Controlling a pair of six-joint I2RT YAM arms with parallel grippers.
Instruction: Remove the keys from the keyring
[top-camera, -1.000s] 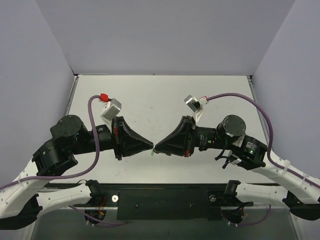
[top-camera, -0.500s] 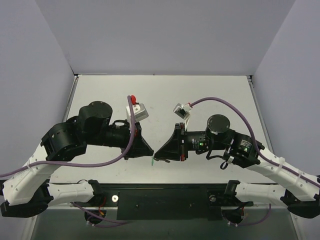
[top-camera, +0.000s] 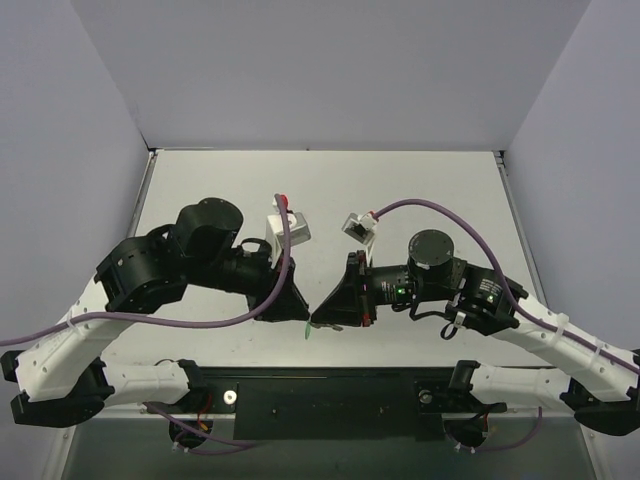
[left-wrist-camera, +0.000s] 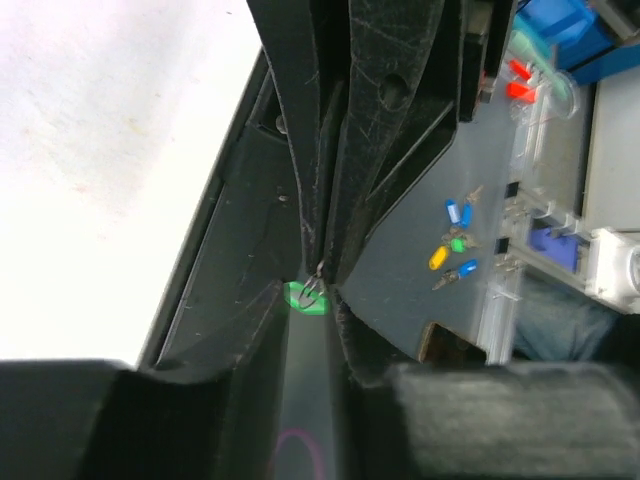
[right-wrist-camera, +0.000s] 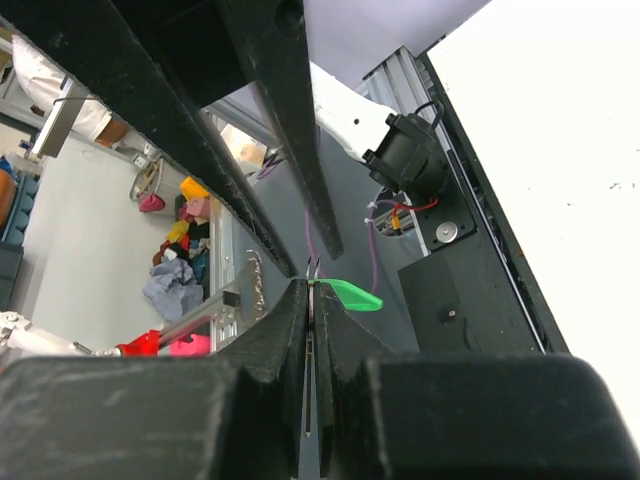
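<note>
At the near edge, a black rail (top-camera: 330, 395) carries the two arm bases. Just beyond it, over the front of the tabletop (top-camera: 330, 190), the left fingers (top-camera: 285, 300) and right fingers (top-camera: 338, 300) meet tip to tip. The left pair is opening, and only the right pair pinches the keyring (top-camera: 307, 330). Its green tag juts out below the meeting point, off the surface. Thin grey metal shows at the tag's top, and the key cannot be told apart from it. Farther back the pale tabletop lies matte and faintly speckled, closed in by plain lavender-grey walls (top-camera: 330, 70). The wrist views look past the table to a grey floor (right-wrist-camera: 80, 260) with colourful clutter (right-wrist-camera: 185, 235).
</note>
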